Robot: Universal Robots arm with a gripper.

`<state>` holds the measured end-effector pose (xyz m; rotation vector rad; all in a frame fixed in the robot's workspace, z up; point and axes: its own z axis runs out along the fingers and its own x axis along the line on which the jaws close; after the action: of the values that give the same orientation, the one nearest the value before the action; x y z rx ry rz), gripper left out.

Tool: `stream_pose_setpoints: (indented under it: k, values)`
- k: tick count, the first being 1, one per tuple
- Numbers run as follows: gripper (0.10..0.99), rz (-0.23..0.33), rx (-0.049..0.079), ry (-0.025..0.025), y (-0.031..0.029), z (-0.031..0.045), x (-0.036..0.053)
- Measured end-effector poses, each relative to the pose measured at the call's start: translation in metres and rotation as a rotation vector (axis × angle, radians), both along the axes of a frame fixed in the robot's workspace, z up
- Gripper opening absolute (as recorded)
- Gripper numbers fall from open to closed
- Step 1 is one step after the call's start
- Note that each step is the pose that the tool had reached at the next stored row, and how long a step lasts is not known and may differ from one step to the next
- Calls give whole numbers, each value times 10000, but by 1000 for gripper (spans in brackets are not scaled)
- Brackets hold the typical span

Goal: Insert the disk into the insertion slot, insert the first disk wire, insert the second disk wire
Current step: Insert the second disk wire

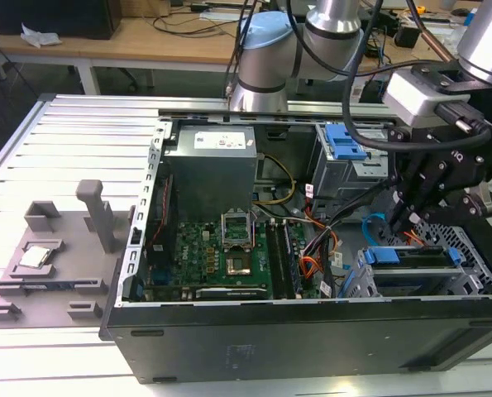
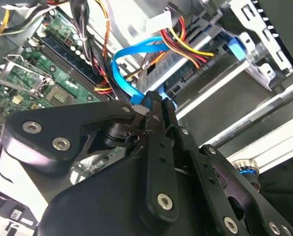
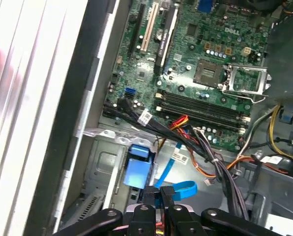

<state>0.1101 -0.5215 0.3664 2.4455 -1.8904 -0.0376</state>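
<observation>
Entry: black two-finger gripper [image 1: 404, 222], pinched narrow on the plug of the flat blue disk wire [image 2: 126, 54]. I log the silver disk in its bright blue plastic carrier [image 1: 415, 255] seated in the silver perforated sheet-metal insertion slot [image 1: 357, 283], directly below the gripper, with the carrier bar running across the exterior view.

A slotted aluminium table [image 1: 80, 141] carries the open computer case [image 1: 312, 339] and a grey fixture tray [image 1: 64, 277].
</observation>
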Motion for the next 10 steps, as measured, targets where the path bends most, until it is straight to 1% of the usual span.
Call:
stream_pose_setpoints:
  k: [2,4,5,8,10]
  values:
    - [165,0,-5,-1,-73,-1,0]
    - [165,0,-9,-1,-107,-1,0]
    - [165,0,-12,-1,-143,-1,0]
    - [165,-2,-12,0,-184,-3,0]
    - [165,-65,-12,-1,-186,-3,0]
